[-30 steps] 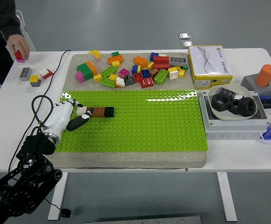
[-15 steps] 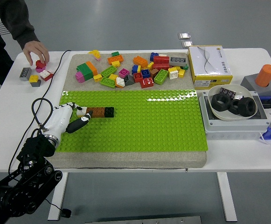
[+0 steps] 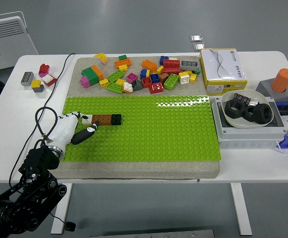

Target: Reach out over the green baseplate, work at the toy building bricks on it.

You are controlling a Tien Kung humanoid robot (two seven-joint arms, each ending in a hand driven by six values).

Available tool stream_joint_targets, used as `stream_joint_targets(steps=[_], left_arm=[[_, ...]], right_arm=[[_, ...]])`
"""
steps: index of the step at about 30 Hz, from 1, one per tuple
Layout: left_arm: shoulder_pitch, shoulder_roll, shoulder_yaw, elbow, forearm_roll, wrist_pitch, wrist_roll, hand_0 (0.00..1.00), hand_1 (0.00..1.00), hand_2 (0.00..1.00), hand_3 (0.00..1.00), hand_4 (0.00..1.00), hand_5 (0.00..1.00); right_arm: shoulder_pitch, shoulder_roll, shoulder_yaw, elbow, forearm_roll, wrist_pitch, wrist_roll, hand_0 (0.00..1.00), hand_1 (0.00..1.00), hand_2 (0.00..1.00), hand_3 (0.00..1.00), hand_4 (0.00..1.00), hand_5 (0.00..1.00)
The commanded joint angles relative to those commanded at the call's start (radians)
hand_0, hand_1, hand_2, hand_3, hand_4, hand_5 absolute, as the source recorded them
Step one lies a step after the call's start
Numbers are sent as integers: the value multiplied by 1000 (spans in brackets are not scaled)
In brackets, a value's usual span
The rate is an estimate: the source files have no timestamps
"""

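**Ops:** Going left to right, landmark is the green baseplate (image 3: 144, 131). Off its far-left corner: the person's hand that was at the table (image 3: 15, 148) edge a second ago is gone, and a red brick (image 3: 44, 68) now sits with the small loose group (image 3: 36, 79) there. No person's hands over the table now.

**Lead:** And our arm?

**Ops:** Left robot hand (image 3: 74, 128) is at the baseplate's left edge, white fingers stretched toward the short brick row (image 3: 103, 119). It's slid a touch down and left since a second ago. The dark fingertip (image 3: 90, 131) lies just beside the row's brown brick, below it. Not clenched, nothing grasped. I can't tell whether it touches the brick.

**Lead:** Row moved?

**Ops:** No. White, brown, black bricks, same studs, left part of the baseplate. Loose pile (image 3: 144, 73) on the grey mat (image 3: 79, 67) behind the baseplate unchanged. Tissue box (image 3: 222, 69) and bowl (image 3: 245, 110) off its right side untouched. Right arm not in view.

**Lead:** Read?

**Ops:** My guess: the hand is re-setting its approach, not gripping. Work on the row isn't done yet.
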Motion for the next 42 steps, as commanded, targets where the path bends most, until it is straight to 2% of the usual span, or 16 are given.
stream_joint_targets(steps=[10,15,20,21,25,26,28,31,32,33,37,38,42], left_arm=[[4,-4,-16,1,2,8,-4,971,945,935,687,742,977],[12,-8,-30,-35,11,13,2,971,943,933,686,739,960],[33,-19,-55,-103,30,31,22,971,943,933,686,739,960],[38,-21,-60,-117,31,37,25,967,940,926,675,734,866],[79,-30,-92,-191,24,81,25,967,940,926,675,734,866],[92,-30,-102,-212,19,92,19,953,916,918,687,747,719],[118,-28,-120,-248,0,108,-2,953,916,918,687,747,719],[173,-15,-147,-302,-68,131,-67,953,916,918,687,747,719],[182,-13,-149,-309,-84,134,-82,953,916,918,687,747,719],[199,-7,-150,-315,-107,141,-104,856,816,827,726,750,619],[241,-2,-142,-326,-192,167,-187,856,816,827,726,750,619],[247,-3,-139,-326,-213,173,-207,783,738,751,748,743,511],[250,-5,-116,-324,-282,180,-289,783,738,751,748,743,511]], right_arm=[[1,0,-9,0,11,0,-1,518,651,777,792,885,933],[1,0,-10,0,12,0,-1,519,651,777,792,886,933],[-1,-2,-5,0,7,1,0,519,651,777,792,886,933],[-1,-3,-3,0,4,1,0,519,652,777,792,886,934],[-3,-5,9,0,-11,4,1,519,652,777,792,886,934],[-4,-5,11,0,-12,4,2,519,651,777,790,887,935],[-6,-6,10,0,-10,5,1,519,651,777,790,887,935],[-9,-6,-34,0,36,0,-1,519,651,777,790,887,935],[-10,-6,-47,0,49,-1,-1,519,651,777,790,887,935],[-11,-5,-70,0,72,-6,-2,519,651,777,791,887,942],[-10,0,-165,0,165,-22,-4,519,651,777,791,887,942],[-9,1,-190,0,188,-25,-3,519,653,777,791,887,946],[-3,3,-275,0,265,-32,1,519,653,777,791,887,946]])
